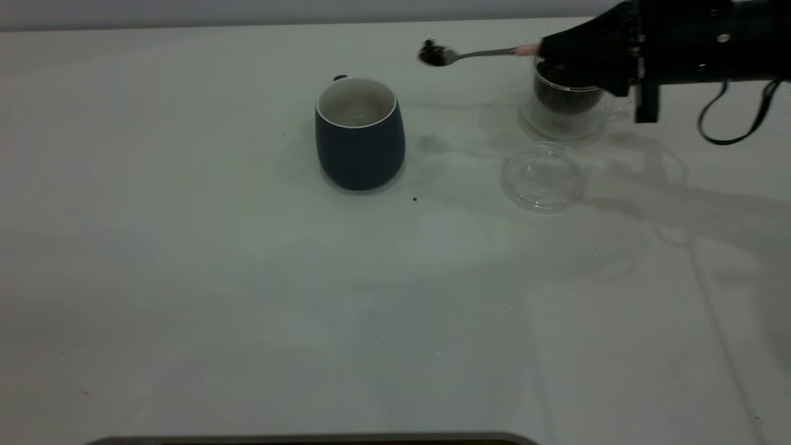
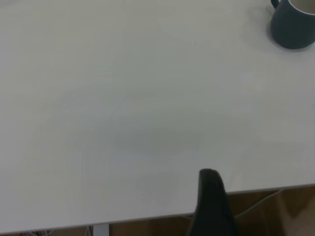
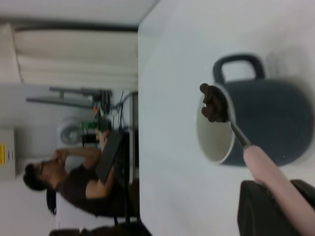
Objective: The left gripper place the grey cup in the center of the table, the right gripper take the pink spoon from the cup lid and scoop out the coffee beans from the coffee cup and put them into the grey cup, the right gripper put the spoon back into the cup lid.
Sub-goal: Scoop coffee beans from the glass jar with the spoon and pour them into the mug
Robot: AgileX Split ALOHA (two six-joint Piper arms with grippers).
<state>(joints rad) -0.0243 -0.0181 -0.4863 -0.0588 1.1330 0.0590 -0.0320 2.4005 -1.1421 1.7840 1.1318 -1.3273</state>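
The grey cup (image 1: 360, 133) stands upright near the table's middle, its white inside showing; it also shows in the left wrist view (image 2: 294, 22) and the right wrist view (image 3: 268, 123). My right gripper (image 1: 559, 52) is shut on the pink spoon (image 1: 476, 54) by its pink handle (image 3: 273, 182), above the coffee cup (image 1: 565, 102). The spoon points toward the grey cup, held in the air to its right, with coffee beans (image 3: 212, 103) in its bowl. The cup lid (image 1: 544, 177) lies bare in front of the coffee cup. One left finger (image 2: 211, 201) shows over the table's edge.
The white table (image 1: 247, 296) has a few dark specks, one (image 1: 414, 199) just in front of the grey cup. A cable (image 1: 735, 117) hangs under the right arm. A seated person (image 3: 74, 182) is beyond the table's far edge in the right wrist view.
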